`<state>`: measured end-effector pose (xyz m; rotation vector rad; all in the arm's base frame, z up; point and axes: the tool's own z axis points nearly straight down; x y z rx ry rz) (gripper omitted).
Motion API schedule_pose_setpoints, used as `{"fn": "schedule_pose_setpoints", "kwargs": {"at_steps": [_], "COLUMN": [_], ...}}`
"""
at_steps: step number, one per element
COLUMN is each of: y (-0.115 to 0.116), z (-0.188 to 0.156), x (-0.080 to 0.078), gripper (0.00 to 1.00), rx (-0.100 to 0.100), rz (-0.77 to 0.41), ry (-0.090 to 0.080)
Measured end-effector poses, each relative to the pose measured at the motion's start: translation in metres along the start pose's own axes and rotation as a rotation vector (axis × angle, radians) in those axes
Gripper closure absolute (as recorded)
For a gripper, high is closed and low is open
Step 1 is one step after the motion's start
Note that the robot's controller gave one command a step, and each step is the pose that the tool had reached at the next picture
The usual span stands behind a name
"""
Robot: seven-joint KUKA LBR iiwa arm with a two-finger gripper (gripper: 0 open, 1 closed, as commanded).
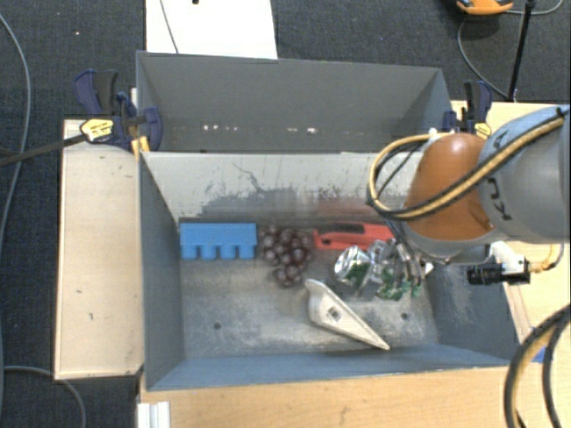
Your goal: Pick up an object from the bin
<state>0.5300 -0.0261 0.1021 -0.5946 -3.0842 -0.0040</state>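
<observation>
A smooth cream wedge (343,317), tapering to a point, is lying nearest on the scuffed floor of the grey metal bin (223,324). Just beyond the wedge a crumpled, shiny green-and-silver thing (353,267) is sitting. The pincer (393,273) is hanging close beside it; I cannot tell whether it is wide or narrow. Beyond the wedge's blunt end, knobbly purple grapes (287,250) and a ridged blue block (218,240) are resting. Behind the wedge, a flat red tool (352,236) is lying.

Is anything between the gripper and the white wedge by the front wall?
The shiny green-and-silver thing is. The gripper hangs just behind the wedge; the grapes and the red tool lie farther back, out of the way.
</observation>
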Motion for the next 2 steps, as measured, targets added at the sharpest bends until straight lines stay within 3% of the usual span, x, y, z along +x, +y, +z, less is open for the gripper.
{"fn": "schedule_pose_setpoints", "kwargs": {"at_steps": [2], "y": [0.001], "z": [-0.036], "x": [-0.003], "gripper": [1.0], "rx": [-0.004], "rz": [-0.003], "ry": [-0.012]}}
